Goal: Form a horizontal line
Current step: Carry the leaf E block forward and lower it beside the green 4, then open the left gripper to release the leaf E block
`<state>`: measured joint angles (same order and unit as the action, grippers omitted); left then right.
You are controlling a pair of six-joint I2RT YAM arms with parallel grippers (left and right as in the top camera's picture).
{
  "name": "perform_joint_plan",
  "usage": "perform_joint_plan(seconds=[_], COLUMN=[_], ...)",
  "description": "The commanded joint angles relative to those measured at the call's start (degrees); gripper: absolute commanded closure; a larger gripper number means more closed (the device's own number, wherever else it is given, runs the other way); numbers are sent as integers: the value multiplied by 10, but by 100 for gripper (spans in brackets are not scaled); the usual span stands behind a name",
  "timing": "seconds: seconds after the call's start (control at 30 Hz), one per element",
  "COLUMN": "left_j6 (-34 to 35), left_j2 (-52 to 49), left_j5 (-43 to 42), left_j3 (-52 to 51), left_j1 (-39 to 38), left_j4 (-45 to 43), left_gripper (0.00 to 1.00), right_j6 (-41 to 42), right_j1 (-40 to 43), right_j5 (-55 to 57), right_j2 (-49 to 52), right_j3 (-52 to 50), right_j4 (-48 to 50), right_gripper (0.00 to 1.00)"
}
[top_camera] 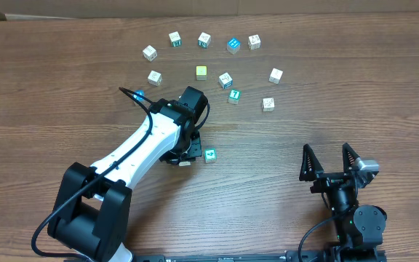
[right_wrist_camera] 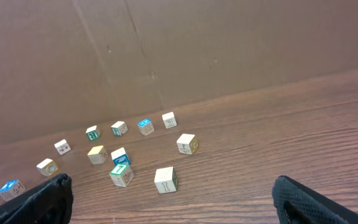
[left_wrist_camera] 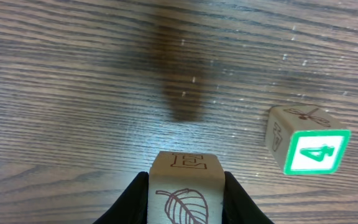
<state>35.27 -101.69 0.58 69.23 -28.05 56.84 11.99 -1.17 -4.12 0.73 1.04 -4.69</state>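
My left gripper (top_camera: 184,156) (left_wrist_camera: 185,205) is shut on a pale wooden cube (left_wrist_camera: 184,183) with a letter E and a leaf drawing; the black fingers (left_wrist_camera: 132,202) press both its sides. Just to its right, across a small gap, a green-framed cube marked 4 (left_wrist_camera: 306,149) (top_camera: 210,155) rests on the table. No straight row of cubes shows. A teal cube marked 7 (top_camera: 234,95) (right_wrist_camera: 120,174) lies farther back among scattered cubes. At the front right my right gripper (top_camera: 329,161) (right_wrist_camera: 176,205) stands open and holds nothing.
Several letter cubes lie in a loose arc at the back, among them a pale-yellow cube (top_camera: 201,72), a blue one (top_camera: 138,94) by the left arm, and a white cube (top_camera: 268,104) (right_wrist_camera: 166,179) nearest the right gripper. A cardboard wall (right_wrist_camera: 197,50) backs the table.
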Motion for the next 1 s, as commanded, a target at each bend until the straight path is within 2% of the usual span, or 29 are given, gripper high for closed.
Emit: perform_joint_plan(seconds=[0.0, 0.5, 0.97], left_j6=[3, 16, 25], left_j2=[2, 1, 1], left_j5=[-12, 1, 14], left_j3=[-5, -47, -63], left_j1=[-2, -16, -18], left_j4=[-3, -64, -80], left_gripper=[77, 77, 75], right_j6=[-1, -1, -1], right_j1=[2, 2, 2], right_j5=[0, -1, 0], right_j2=[-6, -6, -6], right_j3=[-6, -6, -6], right_j4=[3, 3, 3], right_gripper=[0, 0, 0])
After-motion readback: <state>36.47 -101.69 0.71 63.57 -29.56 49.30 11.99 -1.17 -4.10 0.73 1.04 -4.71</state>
